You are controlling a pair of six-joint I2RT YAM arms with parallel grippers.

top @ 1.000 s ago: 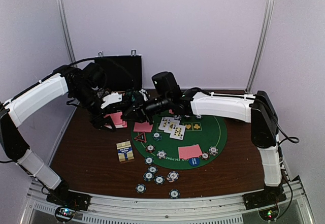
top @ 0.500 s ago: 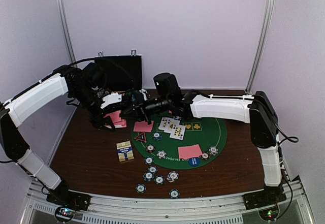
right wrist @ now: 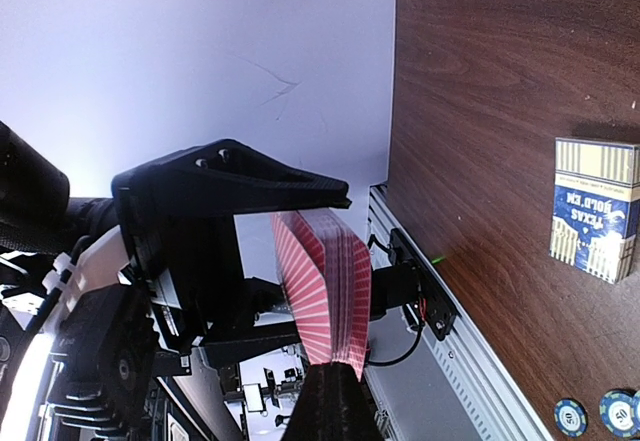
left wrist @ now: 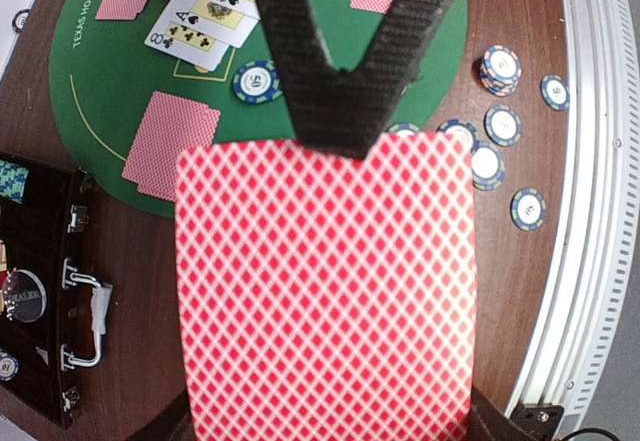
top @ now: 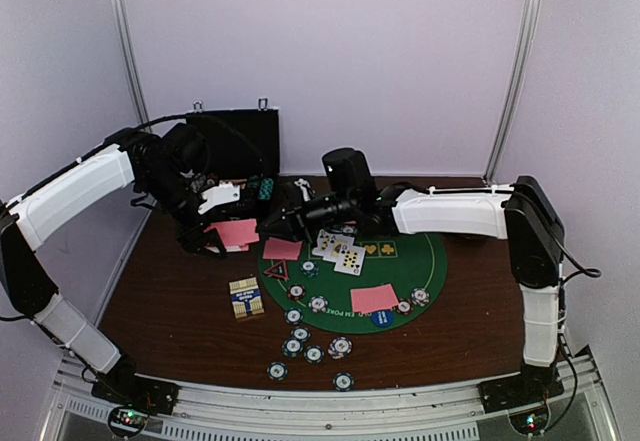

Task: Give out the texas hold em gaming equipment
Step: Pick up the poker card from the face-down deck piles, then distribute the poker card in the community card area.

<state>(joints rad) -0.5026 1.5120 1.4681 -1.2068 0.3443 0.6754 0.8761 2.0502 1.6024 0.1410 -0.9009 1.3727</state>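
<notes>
My left gripper point(top: 230, 228) grips a deck of pink-red-backed playing cards point(top: 238, 232), held above the table's back left; the deck point(left wrist: 325, 291) fills the left wrist view and hides the fingers. My right gripper point(top: 268, 224) reaches in from the right, its black fingers point(left wrist: 335, 126) closed to a point on the top card's edge. Edge-on in the right wrist view, the deck point(right wrist: 330, 281) meets my right gripper point(right wrist: 337, 393). On the green mat point(top: 425, 261) lie face-up cards point(top: 340, 249) and three face-down pairs point(top: 282, 250) point(top: 374, 298). Striped chips point(top: 313, 346) sit near the front.
The black case point(top: 235, 141) stands open at the back left. A blue-and-cream card box point(top: 246, 298) lies left of the mat. A red-edged triangle point(top: 276, 271) and a blue disc point(top: 382, 317) rest on the mat. The metal rail point(top: 330, 401) lines the front edge.
My right arm has drawn back to the right from over the deck and its fingers have closed. The deck's pink back now shows in the top view. The left arm holds still.
</notes>
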